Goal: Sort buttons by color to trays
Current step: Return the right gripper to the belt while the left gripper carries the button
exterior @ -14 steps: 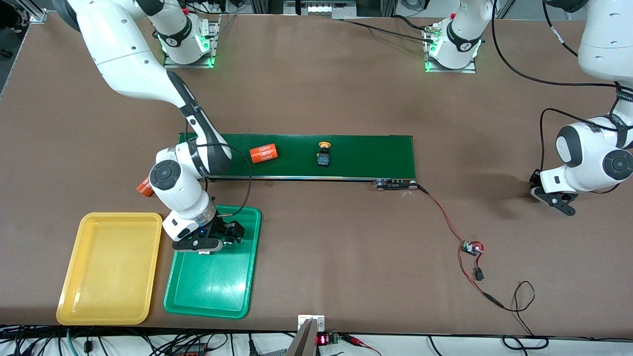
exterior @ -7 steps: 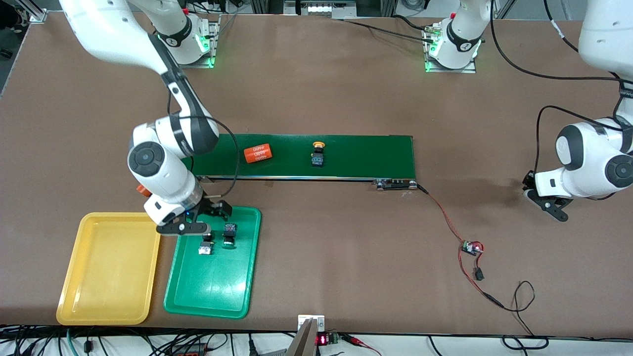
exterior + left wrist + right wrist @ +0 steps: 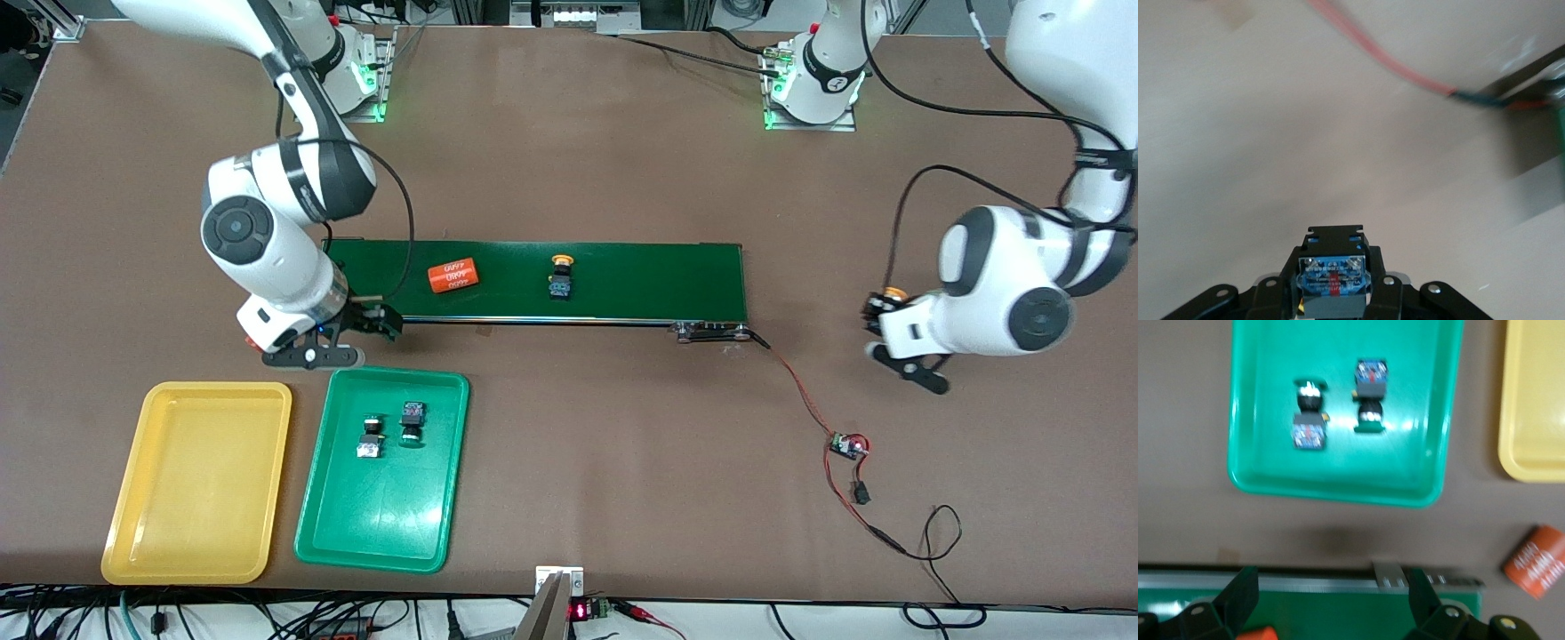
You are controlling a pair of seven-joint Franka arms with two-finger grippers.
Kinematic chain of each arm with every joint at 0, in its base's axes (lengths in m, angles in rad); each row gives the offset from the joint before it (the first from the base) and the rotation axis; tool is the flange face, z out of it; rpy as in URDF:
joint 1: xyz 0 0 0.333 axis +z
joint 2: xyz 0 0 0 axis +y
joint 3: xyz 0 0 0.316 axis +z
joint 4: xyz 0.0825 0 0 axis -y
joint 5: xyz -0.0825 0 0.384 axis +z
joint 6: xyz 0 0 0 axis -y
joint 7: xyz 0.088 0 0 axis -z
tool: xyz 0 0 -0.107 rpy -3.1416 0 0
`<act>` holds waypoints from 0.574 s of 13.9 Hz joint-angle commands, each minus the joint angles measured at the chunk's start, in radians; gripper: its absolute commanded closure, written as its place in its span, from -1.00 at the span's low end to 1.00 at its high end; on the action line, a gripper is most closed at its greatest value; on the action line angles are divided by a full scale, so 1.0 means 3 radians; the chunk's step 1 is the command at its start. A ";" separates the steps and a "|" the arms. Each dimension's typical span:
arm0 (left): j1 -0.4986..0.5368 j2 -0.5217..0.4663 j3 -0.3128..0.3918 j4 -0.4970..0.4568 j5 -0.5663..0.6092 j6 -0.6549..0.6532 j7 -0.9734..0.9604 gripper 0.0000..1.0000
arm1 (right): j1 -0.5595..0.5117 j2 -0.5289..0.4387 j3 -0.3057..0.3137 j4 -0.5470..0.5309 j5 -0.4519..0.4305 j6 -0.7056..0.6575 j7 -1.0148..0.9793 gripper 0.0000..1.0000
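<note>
While two green-capped buttons (image 3: 390, 434) lie side by side inside the green tray (image 3: 311, 524), in the half of it nearer the belt, a yellow-capped button (image 3: 560, 275) sits alone on the dark green belt (image 3: 658, 280), about midway along it. A fourth button (image 3: 1332, 280) is clamped in the left end effector (image 3: 893, 333), which is closed on its black body; from the front a bit of yellow-orange cap shows at the top of that grip. This left end effector hangs over bare counter (image 3: 578, 178) past the belt's end, toward the left arm's end of the counter.

Beside the green tray lies the yellow tray (image 3: 124, 533), with nothing in it, set toward the right arm's end of the counter. Both trays lie nearer the front camera than the belt.

Above the strip of counter between the belt and the green tray hovers the right end effector (image 3: 342, 342), its fingers (image 3: 1238, 597) spread wide and holding nothing. Its wrist camera looks down on the green tray and the two buttons there.

An orange cylinder with printed text (image 3: 452, 276) lies on the belt, between the yellow-capped button and the right arm. A second orange cylinder (image 3: 1535, 561) lies on the counter off the belt's end, near a corner of the yellow tray. A red wire (image 3: 805, 400) runs from the belt's other end to a small circuit board (image 3: 847, 445) on the counter.
</note>
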 commanded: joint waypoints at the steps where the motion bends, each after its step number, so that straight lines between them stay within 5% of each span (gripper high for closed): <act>1: -0.0121 -0.0028 -0.0263 -0.0025 -0.0212 -0.0035 -0.0659 0.80 | -0.0122 -0.0375 0.0034 -0.0245 0.0035 -0.0269 -0.0244 -1.00; 8: -0.0632 0.0156 -0.0627 -0.0178 -0.0550 0.0730 -0.1856 0.79 | -0.0311 -0.0775 0.0212 -0.0516 0.0168 -0.0495 -0.0103 -1.00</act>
